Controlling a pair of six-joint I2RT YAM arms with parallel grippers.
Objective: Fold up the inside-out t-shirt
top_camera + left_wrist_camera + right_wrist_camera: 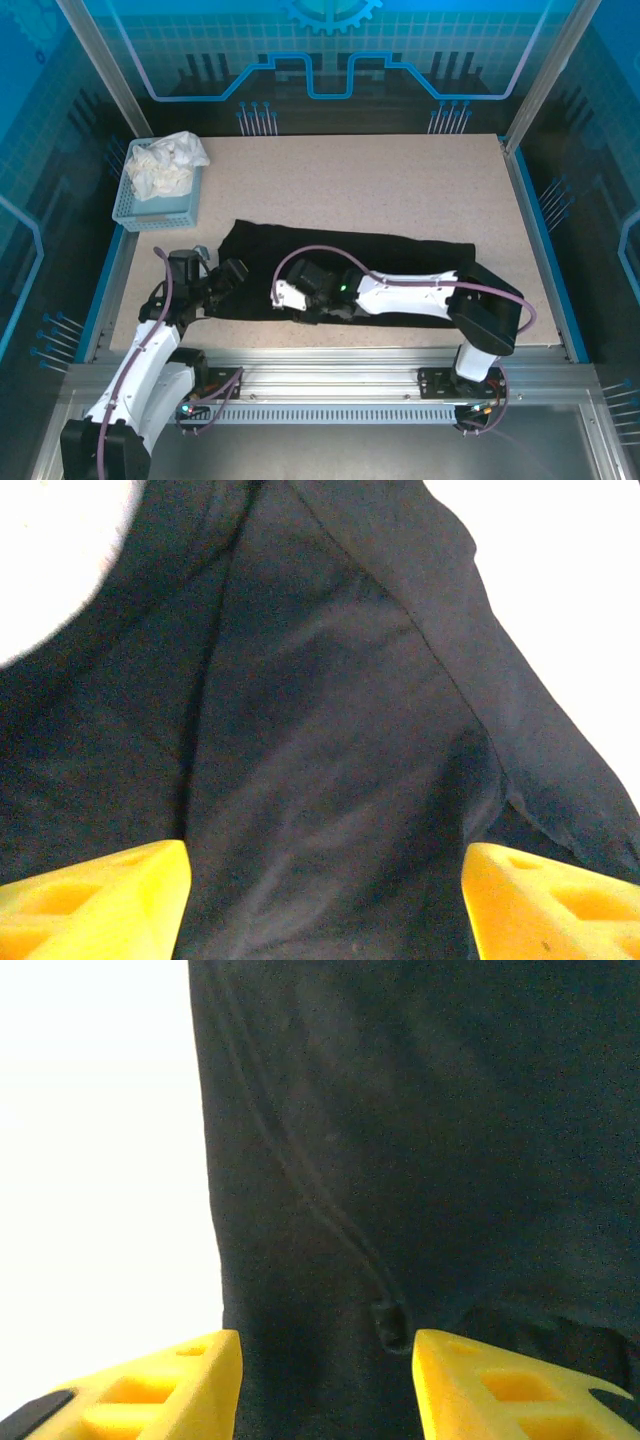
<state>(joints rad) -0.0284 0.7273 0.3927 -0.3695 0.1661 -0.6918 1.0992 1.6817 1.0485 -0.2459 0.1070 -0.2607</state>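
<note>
The inside-out t-shirt (400,255) lies on the table as a long black band running left to right, with no print showing. My left gripper (230,277) hovers over its left end. In the left wrist view the left gripper (325,880) stands open, its yellow fingers (110,900) wide apart over creased black fabric (330,680), holding nothing. My right gripper (284,295) reaches leftwards over the shirt's near edge. In the right wrist view the right gripper (325,1350) is open above the cloth (420,1110), next to a seam ending in a small fold, and nothing is pinched.
A blue basket (128,205) with a crumpled white cloth (165,165) stands at the back left of the speckled table (380,180). The right arm's white link (420,295) lies across the shirt's near edge. A metal rail (350,365) runs along the front.
</note>
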